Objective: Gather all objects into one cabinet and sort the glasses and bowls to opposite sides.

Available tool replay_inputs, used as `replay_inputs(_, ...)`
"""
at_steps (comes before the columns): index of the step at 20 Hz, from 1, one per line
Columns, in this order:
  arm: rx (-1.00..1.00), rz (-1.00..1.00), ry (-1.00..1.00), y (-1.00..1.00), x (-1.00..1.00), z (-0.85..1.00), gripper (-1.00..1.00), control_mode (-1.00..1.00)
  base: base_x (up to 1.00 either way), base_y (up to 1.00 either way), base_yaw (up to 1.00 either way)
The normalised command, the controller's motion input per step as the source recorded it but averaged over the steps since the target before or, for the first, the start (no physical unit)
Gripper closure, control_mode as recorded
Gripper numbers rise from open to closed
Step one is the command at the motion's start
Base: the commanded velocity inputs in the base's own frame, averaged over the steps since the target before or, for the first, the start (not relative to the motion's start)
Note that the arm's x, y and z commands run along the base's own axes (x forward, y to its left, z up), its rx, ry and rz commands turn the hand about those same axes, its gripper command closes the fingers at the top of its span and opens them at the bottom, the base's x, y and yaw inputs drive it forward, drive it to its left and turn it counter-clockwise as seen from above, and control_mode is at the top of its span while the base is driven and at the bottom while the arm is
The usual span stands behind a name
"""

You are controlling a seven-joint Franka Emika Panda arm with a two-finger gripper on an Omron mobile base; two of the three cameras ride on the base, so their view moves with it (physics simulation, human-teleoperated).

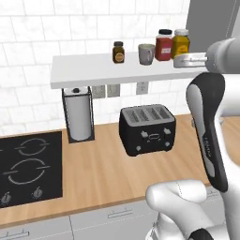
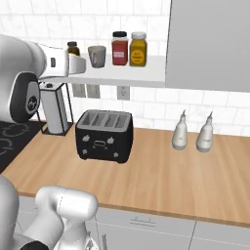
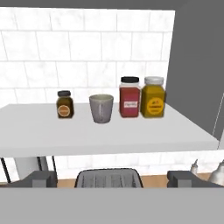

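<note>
While the hand [image 3: 111, 178] hovers level with the white tiled shelf [image 3: 109, 131], its fingers spread wide and holding nothing, the grey-green mug [image 3: 101, 108] stands upright ahead — between a small brown jar [image 3: 64, 104] and a red jar [image 3: 129, 97] — likely squared up for a straight-in reach.

On the tiled-wall shelf [image 3: 109, 135] the mug [image 3: 101, 108] stood between a small jar [image 3: 64, 104] on its left and two larger jars [image 3: 130, 97] [image 3: 153, 97] on its right, those two just beside each other. Below the shelf, on the counter [image 2: 161, 176], a toaster [image 2: 104, 135] sat near the wall, a paper-towel holder [image 1: 78, 115] to its left, two bottles [image 2: 180, 131] [image 2: 205, 133] to its right. A hob [image 1: 29, 168] lay farthest left.
</note>
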Motion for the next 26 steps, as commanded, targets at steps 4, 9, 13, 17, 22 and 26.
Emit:
replay_inputs(4, 0.00, 0.00, -0.02, 0.04, 0.16, -0.05, -1.00, -1.00, 0.00, 0.00, 0.00)
replay_inputs(9, -0.03, 0.00, -0.08, 0.05, 0.02, -0.03, -1.00, -1.00, 0.00, 0.00, 0.00)
replay_inputs(13, -0.02, 0.00, -0.07, 0.04, 0.00, 0.00, -1.00, -1.00, 0.00, 0.00, 0.00)
replay_inputs(17, -0.03, 0.00, -0.05, 0.07, 0.00, 0.00, -1.00, -1.00, 0.00, 0.00, 0.00)
replay_inputs(22, 0.00, 0.00, -0.05, 0.00, 0.04, 0.00, -1.00, -1.00, 0.00, 0.00, 0.00)
replay_inputs(26, 0.00, 0.00, -0.03, 0.00, 0.06, 0.00, -1.00, -1.00, 0.00, 0.00, 0.00)
